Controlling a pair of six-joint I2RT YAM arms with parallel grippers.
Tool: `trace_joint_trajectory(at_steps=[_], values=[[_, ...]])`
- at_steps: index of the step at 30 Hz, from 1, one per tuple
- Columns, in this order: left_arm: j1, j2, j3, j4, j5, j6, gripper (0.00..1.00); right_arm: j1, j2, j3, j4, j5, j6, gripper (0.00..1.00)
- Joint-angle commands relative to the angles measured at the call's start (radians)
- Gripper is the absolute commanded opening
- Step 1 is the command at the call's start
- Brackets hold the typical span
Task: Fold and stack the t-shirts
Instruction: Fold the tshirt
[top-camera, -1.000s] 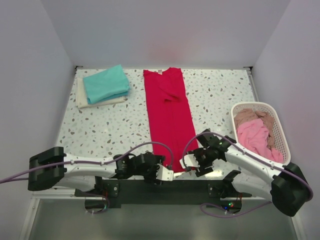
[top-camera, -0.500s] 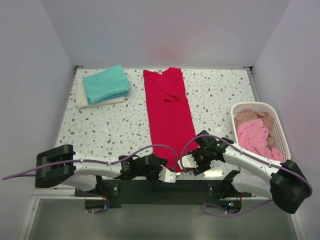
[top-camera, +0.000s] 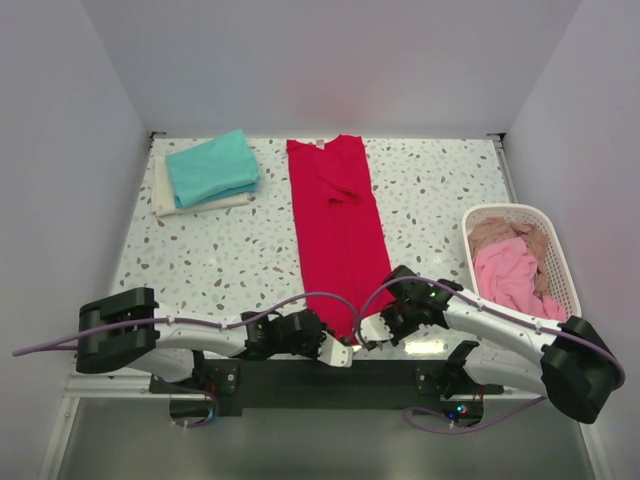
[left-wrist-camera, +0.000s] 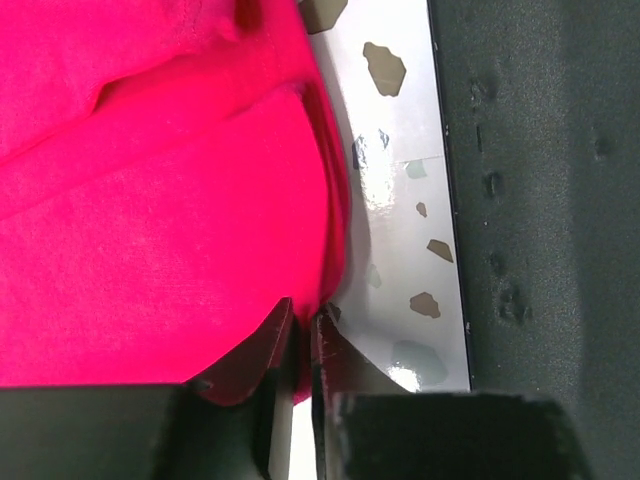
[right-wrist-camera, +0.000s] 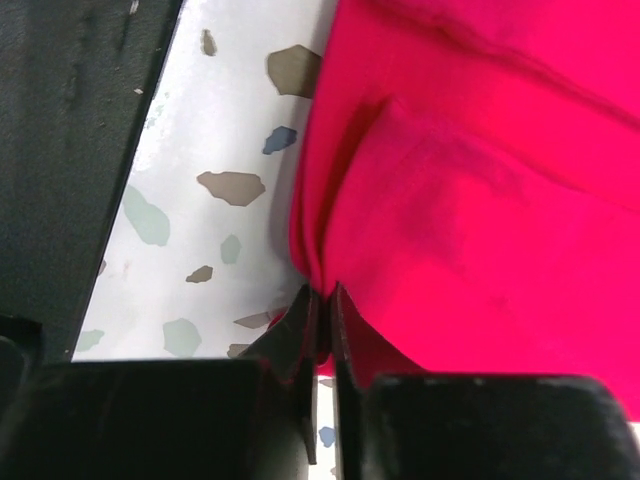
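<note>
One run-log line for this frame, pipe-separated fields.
phase: gripping near hem | left end effector: shut on red shirt | right end effector: shut on red shirt | teal shirt: folded, back-left

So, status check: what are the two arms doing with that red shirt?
Left gripper shut on red t-shirt hem. Right gripper same. T-shirt lies flat. Folded stack, basket well aside.

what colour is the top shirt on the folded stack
The top shirt is teal; top external view shows it best.
</note>
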Motion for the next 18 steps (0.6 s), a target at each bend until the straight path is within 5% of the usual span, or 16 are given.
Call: trace_joint_trajectory(at_steps=[1, 4, 14, 18], values=[[-0.003, 0.004, 0.020, 0.000, -0.016, 0.026, 0.11, 0.002, 0.009, -0.021, 0.022, 0.047, 0.006, 0.00], [0.003, -0.023, 0.026, 0.002, -0.014, 0.036, 0.00, 0.002, -0.012, 0.005, 0.001, 0.040, 0.049, 0.00], [0.231, -0.180, 0.090, -0.024, 0.053, 0.122, 0.00, -0.062, 0.014, 0.223, -0.050, 0.050, 0.167, 0.00], [0.346, -0.152, 0.179, -0.046, 0.117, 0.203, 0.00, -0.178, 0.086, 0.348, -0.036, 0.040, 0.169, 0.00]])
